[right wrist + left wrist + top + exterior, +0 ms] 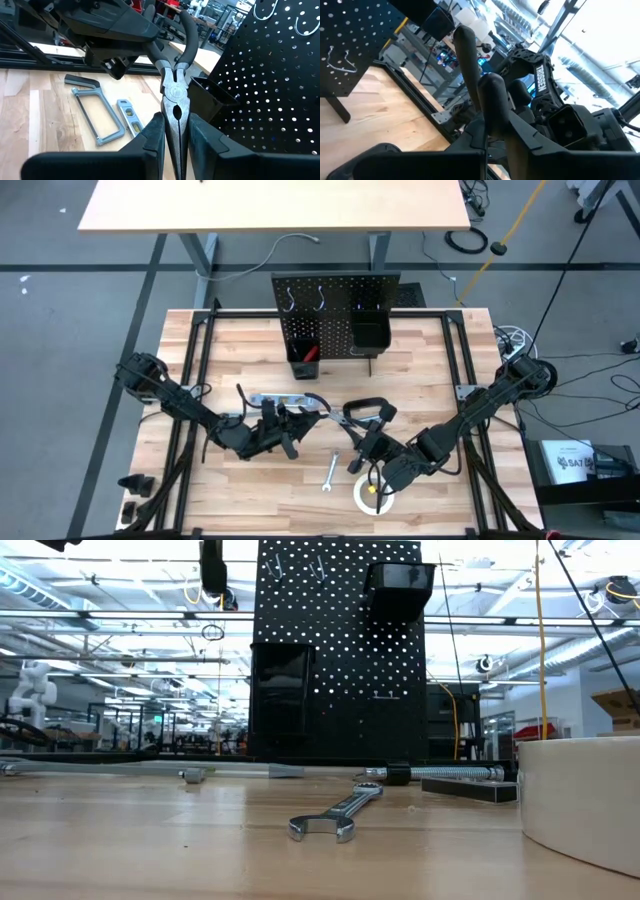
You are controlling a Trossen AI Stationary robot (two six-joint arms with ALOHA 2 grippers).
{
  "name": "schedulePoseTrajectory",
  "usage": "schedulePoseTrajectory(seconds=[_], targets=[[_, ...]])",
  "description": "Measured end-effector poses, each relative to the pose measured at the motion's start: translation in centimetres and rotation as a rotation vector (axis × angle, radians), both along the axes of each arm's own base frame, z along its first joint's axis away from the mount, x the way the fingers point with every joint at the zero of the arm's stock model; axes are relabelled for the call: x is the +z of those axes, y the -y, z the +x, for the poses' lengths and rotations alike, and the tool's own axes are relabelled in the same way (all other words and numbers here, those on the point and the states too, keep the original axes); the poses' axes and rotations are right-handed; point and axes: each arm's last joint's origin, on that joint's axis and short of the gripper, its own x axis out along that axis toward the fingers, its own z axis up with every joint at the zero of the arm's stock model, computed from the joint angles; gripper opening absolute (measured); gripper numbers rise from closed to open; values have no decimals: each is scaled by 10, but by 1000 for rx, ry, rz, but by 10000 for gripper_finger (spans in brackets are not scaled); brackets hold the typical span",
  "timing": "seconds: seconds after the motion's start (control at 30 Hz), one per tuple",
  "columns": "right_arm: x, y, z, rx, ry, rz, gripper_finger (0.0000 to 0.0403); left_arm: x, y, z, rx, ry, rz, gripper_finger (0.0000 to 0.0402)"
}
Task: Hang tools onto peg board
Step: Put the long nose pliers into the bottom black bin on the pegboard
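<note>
From above, the black upright perforated metal peg board (335, 310) stands at the far middle of the light wooden surface (420, 350), with silver hooks near its top and two small black bins on its front. The left hand (290, 442) is raised over the middle of the surface, just beside the grey hacksaw (285, 402), and the right hand (362, 458) is near it to the right, close to the black C-clamp (368, 412). A silver open-ended wrench (329, 472) lies flat in front of both hands, and the white tape roll (373, 494) lies under the right arm near the front edge. In the low view, the wrench (335, 817) lies on the surface in front of the peg board (340, 650), and the tape roll (585, 800) fills the right edge. In the left wrist view, the left hand (492, 125) is closed on one of two dark rounded handles; the other arm is close behind. In the right wrist view, the right hand (173, 132) pinches the metal nose of the black-handled pliers (175, 95), held upright above the surface, beside the peg board (270, 80). The hacksaw (97, 112) and the silver level (129, 116) lie flat behind.
</note>
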Motion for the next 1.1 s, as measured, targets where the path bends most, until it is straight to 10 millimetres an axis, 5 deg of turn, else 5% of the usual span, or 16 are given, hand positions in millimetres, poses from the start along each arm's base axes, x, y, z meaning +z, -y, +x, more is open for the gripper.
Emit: schedulePoseTrajectory(seconds=[0.27, 0.7, 1.1], targets=[[0, 0, 0, 3, 1, 3, 84, 0, 0, 0, 4, -12, 25, 33], [1, -10, -6, 44, -48, -81, 190, 7, -5, -4, 83, -62, 146, 33], [4, -12, -9, 35, -48, -100, 195, 29, -11, -18, 109, -144, 265, 33]])
